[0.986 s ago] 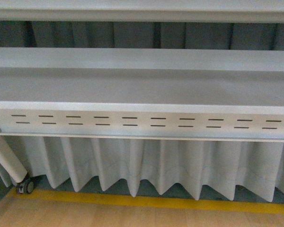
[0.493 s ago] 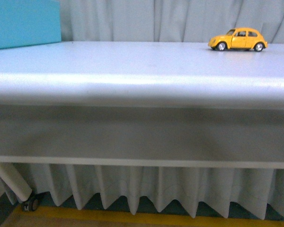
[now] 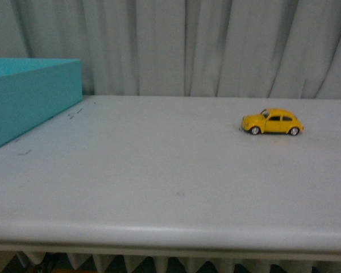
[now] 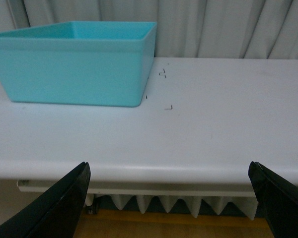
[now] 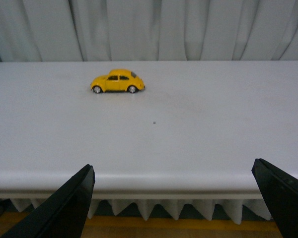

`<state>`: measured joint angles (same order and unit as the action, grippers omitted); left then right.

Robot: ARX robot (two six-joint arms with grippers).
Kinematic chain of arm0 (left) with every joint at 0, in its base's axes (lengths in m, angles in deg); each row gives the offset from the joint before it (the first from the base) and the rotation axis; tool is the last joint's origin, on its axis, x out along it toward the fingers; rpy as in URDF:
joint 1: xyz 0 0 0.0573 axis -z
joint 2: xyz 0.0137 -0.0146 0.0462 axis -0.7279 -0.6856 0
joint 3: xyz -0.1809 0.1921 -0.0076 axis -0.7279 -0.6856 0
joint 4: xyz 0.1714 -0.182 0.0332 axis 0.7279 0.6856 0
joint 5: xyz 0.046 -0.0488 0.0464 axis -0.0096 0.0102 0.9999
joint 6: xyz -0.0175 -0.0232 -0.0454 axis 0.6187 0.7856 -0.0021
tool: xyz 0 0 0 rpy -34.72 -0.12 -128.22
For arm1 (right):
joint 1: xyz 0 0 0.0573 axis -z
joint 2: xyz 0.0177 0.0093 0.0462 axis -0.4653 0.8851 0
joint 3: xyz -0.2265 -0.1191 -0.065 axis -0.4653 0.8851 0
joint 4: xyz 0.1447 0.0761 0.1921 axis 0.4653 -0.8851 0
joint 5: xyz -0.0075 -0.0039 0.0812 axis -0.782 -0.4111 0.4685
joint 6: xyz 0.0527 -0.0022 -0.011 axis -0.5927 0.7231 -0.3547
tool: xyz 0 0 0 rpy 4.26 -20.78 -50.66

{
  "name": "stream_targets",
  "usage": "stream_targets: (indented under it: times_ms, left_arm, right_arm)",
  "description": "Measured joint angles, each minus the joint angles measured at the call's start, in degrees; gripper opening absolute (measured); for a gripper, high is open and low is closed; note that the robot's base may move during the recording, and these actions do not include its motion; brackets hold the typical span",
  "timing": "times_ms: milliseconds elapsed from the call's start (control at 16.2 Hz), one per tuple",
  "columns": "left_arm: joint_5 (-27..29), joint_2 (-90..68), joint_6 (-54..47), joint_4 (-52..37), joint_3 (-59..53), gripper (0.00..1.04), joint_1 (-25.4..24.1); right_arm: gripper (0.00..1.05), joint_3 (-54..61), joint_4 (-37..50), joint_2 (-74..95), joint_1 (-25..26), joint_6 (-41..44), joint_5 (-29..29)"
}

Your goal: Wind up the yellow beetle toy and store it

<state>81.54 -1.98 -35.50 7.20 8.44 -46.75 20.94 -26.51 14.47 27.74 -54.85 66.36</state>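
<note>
The yellow beetle toy [image 3: 272, 122] stands on its wheels on the white table [image 3: 159, 182], right of centre, side-on with its nose to the left. It also shows in the right wrist view, the toy [image 5: 117, 82] far beyond my right gripper [image 5: 175, 203], which is open and empty, its fingers hanging off the table's front edge. My left gripper [image 4: 171, 201] is open and empty too, also in front of the table edge. Neither arm shows in the front view.
A turquoise open box [image 3: 28, 96] stands at the table's left rear; its near wall [image 4: 74, 74] faces the left gripper. Grey curtain [image 3: 216, 45] hangs behind the table. Small dark marks [image 4: 166, 106] lie near the box. The table's rounded front edge [image 3: 170, 233] is close.
The front view has risen steeply: a second ago it showed the table's underside and floor, then the table edge, and now it looks down on the tabletop with toy and box.
</note>
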Motion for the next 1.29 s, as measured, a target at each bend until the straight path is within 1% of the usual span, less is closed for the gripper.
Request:
stream_targets:
  times_ms: [1295]
  left_arm:
    - [0.0, 0.0, 0.0, 0.0, 0.0, 0.98, 0.0]
  right_arm:
    - [0.98, 0.0, 0.0, 0.0, 0.0, -0.3, 0.0]
